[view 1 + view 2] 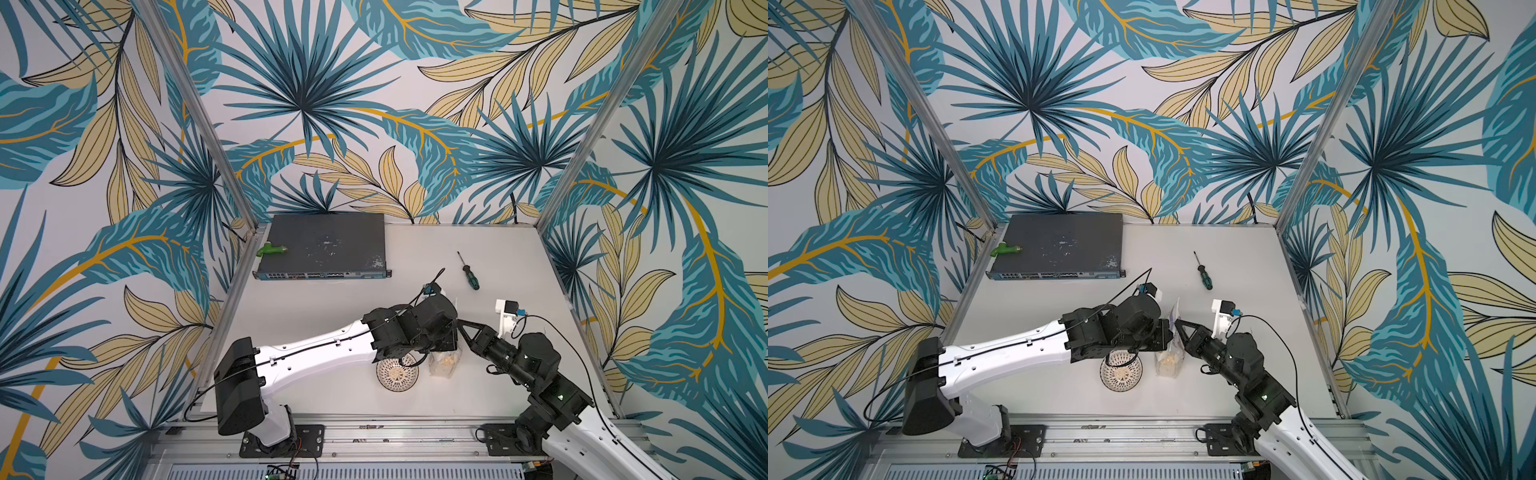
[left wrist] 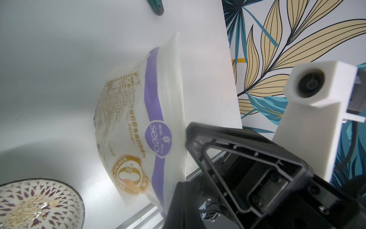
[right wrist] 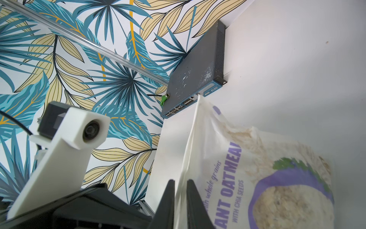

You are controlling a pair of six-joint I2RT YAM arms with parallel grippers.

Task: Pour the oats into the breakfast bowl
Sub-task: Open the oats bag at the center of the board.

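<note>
1. Walls (image 1: 307, 108) all round are loud tropical wallpaper: teal palm fronds and beige leaves with mustard stems on pale grey.
2. Bare aluminium posts (image 1: 199, 112) run up the back corners.
3. Plain white table (image 1: 332, 316), evenly lit, with a metal rail (image 1: 395, 436) along the front.

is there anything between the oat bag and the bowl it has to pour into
Nothing visible on the table: only bare surface separates the oats bag from the breakfast bowl. In both top views the left arm's wrist hides the bowl's far rim.
</note>
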